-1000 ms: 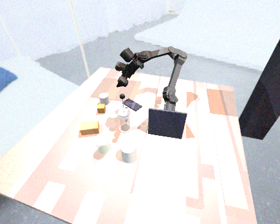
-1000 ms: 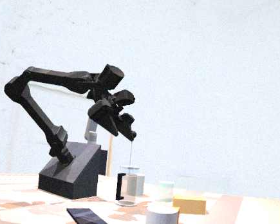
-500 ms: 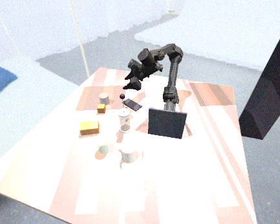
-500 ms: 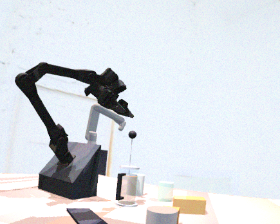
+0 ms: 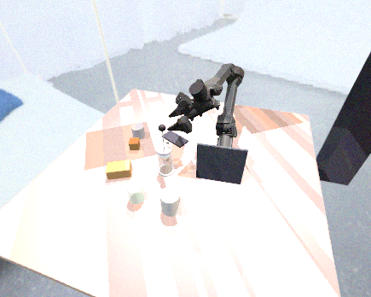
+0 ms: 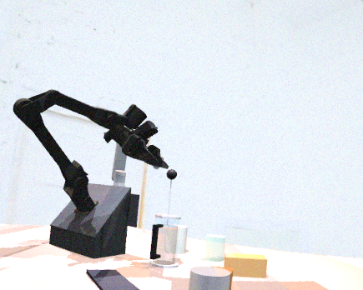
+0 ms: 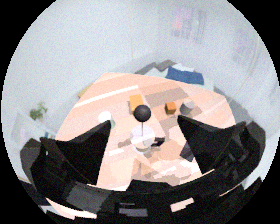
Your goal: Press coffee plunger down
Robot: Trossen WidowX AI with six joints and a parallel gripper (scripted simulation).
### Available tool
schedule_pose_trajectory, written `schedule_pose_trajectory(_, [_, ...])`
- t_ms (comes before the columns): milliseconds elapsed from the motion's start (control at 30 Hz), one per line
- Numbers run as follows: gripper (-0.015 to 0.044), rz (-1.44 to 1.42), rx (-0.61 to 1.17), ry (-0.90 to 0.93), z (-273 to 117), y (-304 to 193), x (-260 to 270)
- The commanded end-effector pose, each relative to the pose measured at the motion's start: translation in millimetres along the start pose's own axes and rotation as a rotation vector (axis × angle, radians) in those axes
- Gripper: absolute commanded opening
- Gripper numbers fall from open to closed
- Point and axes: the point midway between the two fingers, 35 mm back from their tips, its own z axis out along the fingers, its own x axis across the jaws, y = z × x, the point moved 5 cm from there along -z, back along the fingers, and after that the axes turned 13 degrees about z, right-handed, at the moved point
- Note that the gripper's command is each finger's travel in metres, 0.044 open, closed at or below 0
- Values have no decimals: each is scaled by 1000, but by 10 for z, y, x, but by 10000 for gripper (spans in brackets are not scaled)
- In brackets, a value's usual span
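- Reaching in with black fingers (image 5: 183,125) (image 6: 154,160) spread wide, gripping nothing, tips pitched slightly downward.
- Finding the round black plunger knob (image 5: 162,127) (image 6: 171,174) (image 7: 142,113) just ahead of the tips, then following the thin rod (image 5: 163,138) (image 6: 169,197) down to the glass French press (image 5: 165,163) (image 6: 168,247) (image 7: 141,140), upright on the surface (image 5: 243,244) (image 6: 12,247) (image 7: 90,107), plunger high.
- Risking a sideways nudge here: with one fingertip catching the knob on approach, likely to tip or slide the press.
- Straddling the knob without bearing on it: likely to slip past and come down on the lid. Needing a centred, straight push, probably with fingers closed.
- Pushing at a slant: likely to load the rod sideways and rock the base.
- Watching the black handle (image 6: 154,242) (image 7: 157,142) too, easy to snag on a low pass.
- Spotting the dark phone (image 5: 175,138) (image 6: 111,280) flat nearby, the grey cylinder (image 5: 138,131) (image 6: 210,280) (image 7: 187,107) and orange cube (image 5: 134,143) (image 7: 170,107) beyond.
- Noting the yellow block (image 5: 118,170) (image 6: 246,265) (image 7: 136,103) and pale green cup (image 5: 136,196) (image 6: 215,247) apart from the press; seeing nothing between fingers and knob.
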Motion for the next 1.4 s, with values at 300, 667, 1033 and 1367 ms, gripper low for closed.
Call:
schedule_pose_trajectory(300, [440,8,-1,11,155,-31,9])
schedule_pose_trajectory(667, [440,8,-3,11,332,-31,5])
schedule_pose_trajectory(1033, [361,7,-7,8,418,-32,-8])
schedule_pose_trajectory(1367, [126,7,-7,8,418,-32,-8])
